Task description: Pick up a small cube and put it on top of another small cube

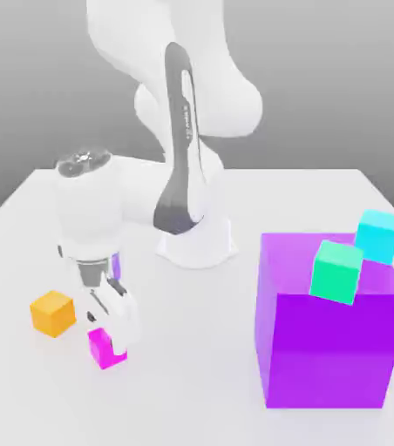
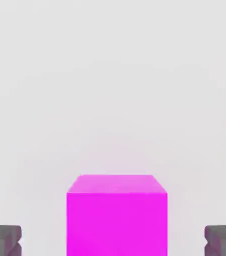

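Pink cube [image 1: 106,348], one of five plain, flat-coloured blocks, sits on the smooth white surface [image 1: 192,383] between the spread, released fingers [image 2: 2,239]. One orange cube [image 1: 53,313] lies near it. One big purple cube [image 1: 331,324] carries one green cube [image 1: 337,272] and one cyan cube [image 1: 379,236].

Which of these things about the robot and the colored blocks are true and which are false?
1. The gripper is open, with the pink cube between its fingertips. True.
2. The pink cube sits on the orange cube. False: both are on the table, apart.
3. A green cube rests on the big purple cube. True.
4. The orange cube is on the purple cube. False: it is on the table.
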`<state>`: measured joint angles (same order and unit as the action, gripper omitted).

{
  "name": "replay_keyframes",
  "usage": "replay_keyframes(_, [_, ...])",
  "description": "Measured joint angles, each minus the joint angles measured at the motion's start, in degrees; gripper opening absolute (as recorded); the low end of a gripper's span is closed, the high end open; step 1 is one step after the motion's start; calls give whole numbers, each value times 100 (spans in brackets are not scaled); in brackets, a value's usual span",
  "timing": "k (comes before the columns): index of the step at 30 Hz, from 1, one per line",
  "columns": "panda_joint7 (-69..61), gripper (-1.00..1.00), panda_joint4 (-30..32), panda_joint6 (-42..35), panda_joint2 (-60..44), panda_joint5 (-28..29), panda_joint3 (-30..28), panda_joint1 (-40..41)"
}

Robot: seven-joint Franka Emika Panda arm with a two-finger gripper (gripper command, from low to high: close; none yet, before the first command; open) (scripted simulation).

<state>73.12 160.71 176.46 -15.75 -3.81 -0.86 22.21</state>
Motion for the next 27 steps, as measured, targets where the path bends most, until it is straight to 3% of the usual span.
replay_keyframes(7, [18,-100,-8,43,-46,21,18,21])
replay_keyframes(14, [233,-100,238,-1004,1248,319,-124,-49])
replay_keyframes(21, [-1431,-100,-376,-1267,1099,379,471,-699])
replay_keyframes(27, [-2998,-100,-1039,-1740,968,929,769,-894])
